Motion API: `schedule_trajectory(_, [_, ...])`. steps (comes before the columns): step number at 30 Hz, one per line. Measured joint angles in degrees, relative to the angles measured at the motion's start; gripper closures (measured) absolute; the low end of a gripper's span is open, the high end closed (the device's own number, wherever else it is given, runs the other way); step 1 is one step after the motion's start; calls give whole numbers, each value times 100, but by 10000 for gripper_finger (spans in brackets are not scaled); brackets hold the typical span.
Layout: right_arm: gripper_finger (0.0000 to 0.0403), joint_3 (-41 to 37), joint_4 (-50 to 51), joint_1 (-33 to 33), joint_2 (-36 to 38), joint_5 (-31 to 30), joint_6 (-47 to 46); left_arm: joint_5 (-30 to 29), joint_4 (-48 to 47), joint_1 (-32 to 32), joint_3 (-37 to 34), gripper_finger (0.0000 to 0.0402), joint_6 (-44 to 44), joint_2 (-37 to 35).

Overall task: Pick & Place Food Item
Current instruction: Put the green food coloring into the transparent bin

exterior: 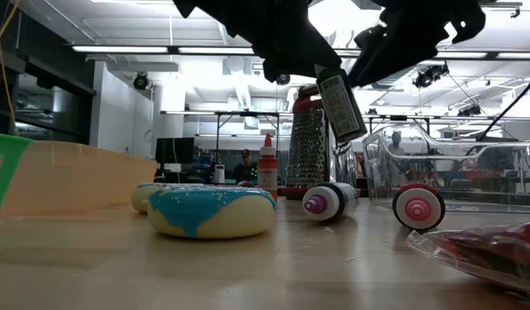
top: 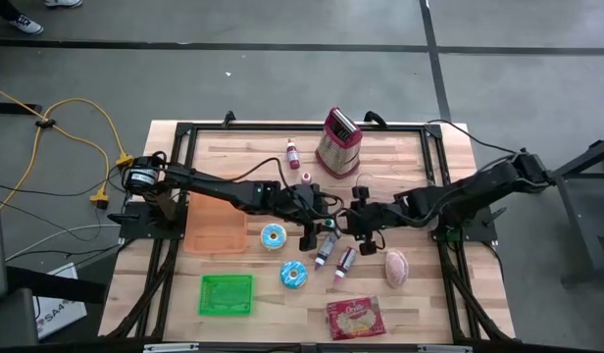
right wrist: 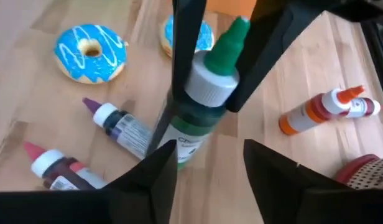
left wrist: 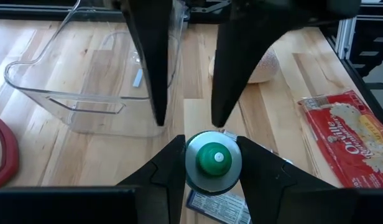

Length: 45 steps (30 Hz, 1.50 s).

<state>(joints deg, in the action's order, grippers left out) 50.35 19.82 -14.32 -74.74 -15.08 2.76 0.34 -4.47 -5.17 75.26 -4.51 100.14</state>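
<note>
A dark bottle with a white collar and green cap (right wrist: 201, 118) hangs above the table's middle (top: 331, 225), tilted with its cap end up in the low view (exterior: 341, 105). My left gripper (left wrist: 211, 146) reaches in from the table's left (top: 317, 227) and is shut on the bottle's cap end. My right gripper (right wrist: 210, 149) comes from the table's right (top: 361, 224). It is open, with its fingers near the bottle. My left gripper pinches the bottle at its white collar (left wrist: 194, 163), just under the green cap, between its two fingers (right wrist: 185, 62). The fingers lie across the bottle. The bottle is lifted clear of the table and tilted. My right gripper: I cannot tell whether a finger touches the bottle's body.
Below lie two more bottles (top: 327, 247) (top: 343, 263) and two blue-iced donuts (top: 274, 235) (top: 293, 275). An orange tray (top: 216, 224) and a green basket (top: 226, 294) are at the left. A grater (top: 338, 142) stands at the far side. A popcorn pack (top: 351, 319) lies near, and a clear container (left wrist: 92, 74) stands at the right.
</note>
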Motion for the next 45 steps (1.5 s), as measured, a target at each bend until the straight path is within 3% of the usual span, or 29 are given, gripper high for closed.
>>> schedule_trajectory(8, [190,5,-280,-5,-197,369,-240,2,2,0,0,286,16,0])
schedule_trajectory(19, [190,-2,-600,4,-214,471,-753,21,55,-4,0,286,105,0])
schedule_trajectory(45, [196,0,-920,21,-271,737,-750,-20,334,-177,0,286,318,0])
